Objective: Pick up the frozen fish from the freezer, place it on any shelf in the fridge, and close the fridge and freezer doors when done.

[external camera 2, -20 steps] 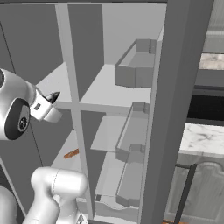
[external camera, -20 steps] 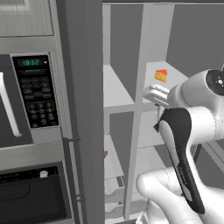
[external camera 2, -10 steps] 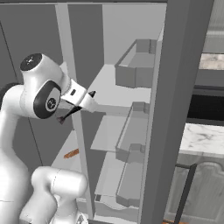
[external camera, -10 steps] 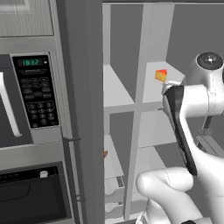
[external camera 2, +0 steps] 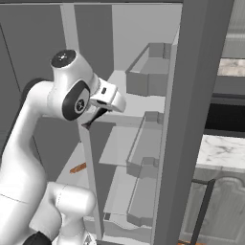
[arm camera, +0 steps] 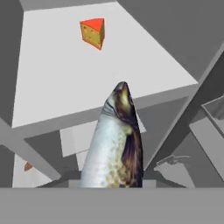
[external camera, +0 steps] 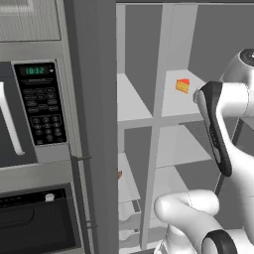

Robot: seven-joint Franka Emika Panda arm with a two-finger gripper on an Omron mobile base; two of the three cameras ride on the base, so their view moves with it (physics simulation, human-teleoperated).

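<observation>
Currently the white arm's two-finger gripper (external camera 2: 91, 122) is closed on the frozen fish (arm camera: 114, 142), a slim silvery-grey body with a dark brown back, held around its thick mid-body so that its head points forward toward the fridge's uppermost white shelf (arm camera: 57, 78). The fish hangs in the air just in front of that shelf's front edge, not yet over the slab. Judgement on handling: it looks stiff, light and smooth-skinned, so it should keep its line without drooping but could slide between the pads if jolted; a hold across the thicker mid-body is steadier than one at the narrow tail end. On the target shelf sits one yellow-orange cheese wedge with a red rind (arm camera: 92, 32), toward the back, well apart from the fish, leaving bare white surface in front of it. The wider grey fridge column (external camera: 178, 59) stands open, its white shelves visible. On a lower shelf lies an orange-brown stick-like item (external camera 2: 78, 168). The open door (external camera 2: 189, 119) carries grey bins (external camera 2: 143, 79) at several heights; I cannot tell what, if anything, they hold. Beside the unit stands a black microwave panel with keypad (external camera: 42, 106).
</observation>
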